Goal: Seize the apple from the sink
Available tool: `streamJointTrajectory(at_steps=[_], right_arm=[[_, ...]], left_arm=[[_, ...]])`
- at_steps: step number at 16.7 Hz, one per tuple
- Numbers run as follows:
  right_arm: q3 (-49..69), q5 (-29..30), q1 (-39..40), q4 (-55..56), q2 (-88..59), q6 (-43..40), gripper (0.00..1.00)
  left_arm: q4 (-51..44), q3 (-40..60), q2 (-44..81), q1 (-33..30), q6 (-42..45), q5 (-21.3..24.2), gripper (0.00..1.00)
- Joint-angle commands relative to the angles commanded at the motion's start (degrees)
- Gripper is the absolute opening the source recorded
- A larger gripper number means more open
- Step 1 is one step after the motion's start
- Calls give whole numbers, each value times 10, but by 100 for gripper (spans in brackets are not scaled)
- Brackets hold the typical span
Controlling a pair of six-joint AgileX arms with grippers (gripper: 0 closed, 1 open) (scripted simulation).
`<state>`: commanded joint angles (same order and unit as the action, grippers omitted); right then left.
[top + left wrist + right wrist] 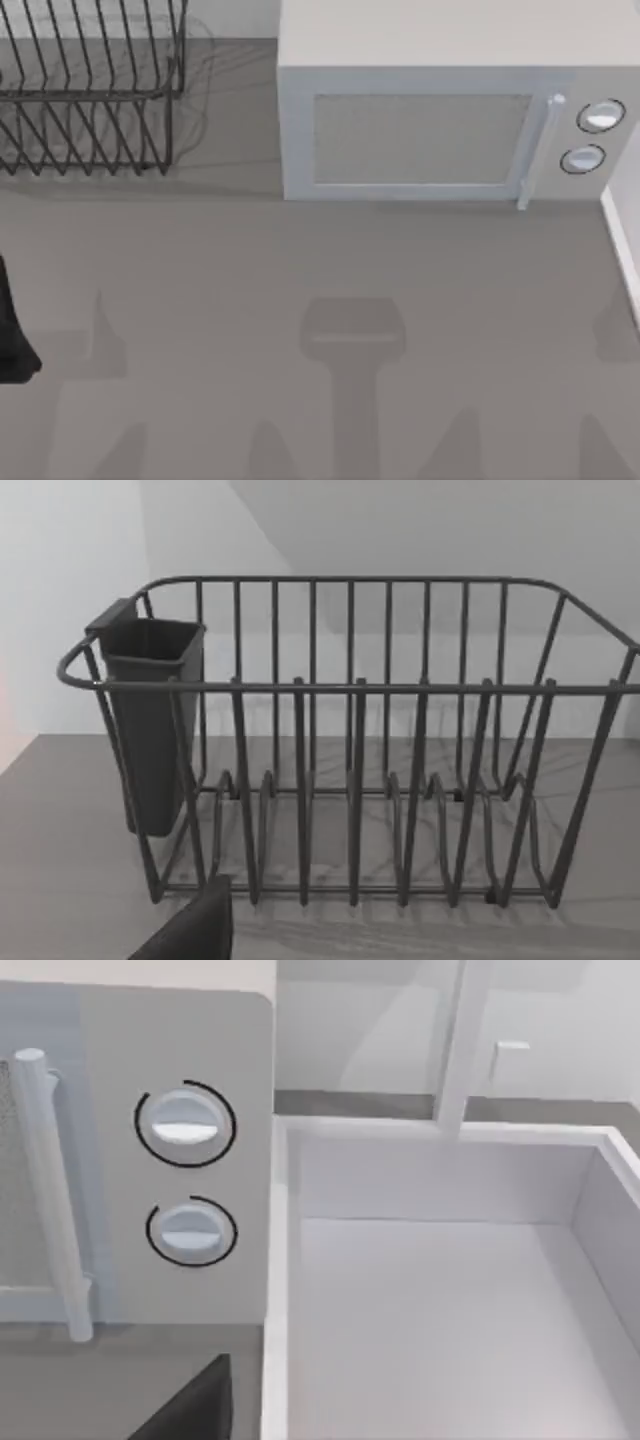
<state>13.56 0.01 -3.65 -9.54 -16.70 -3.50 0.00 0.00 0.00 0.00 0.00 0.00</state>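
The apple is out of view. The sink [440,1170] is a white square basin right beside the microwave, and the part of its floor that I see is bare. Its rim [624,240] shows at the table's right edge from above. A dark part of my right gripper [190,1405] sits low in the right wrist view, in front of the microwave's corner and the sink's near wall. My left gripper [190,930] shows as a dark piece in front of the dish rack; the left arm [12,330] is at the table's left edge.
A grey microwave [440,110] with a bar handle [535,150] and two knobs stands at the back. A black wire dish rack [85,90] with a dark cup [150,720] stands back left. A white faucet post [455,1050] rises behind the sink.
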Motion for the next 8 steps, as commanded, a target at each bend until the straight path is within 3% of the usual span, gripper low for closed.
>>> streamJointTrajectory(at_steps=[8], right_arm=[[313,0,-84,-221,-443,-81,100]], left_arm=[[0,0,0,0,0,0,100]])
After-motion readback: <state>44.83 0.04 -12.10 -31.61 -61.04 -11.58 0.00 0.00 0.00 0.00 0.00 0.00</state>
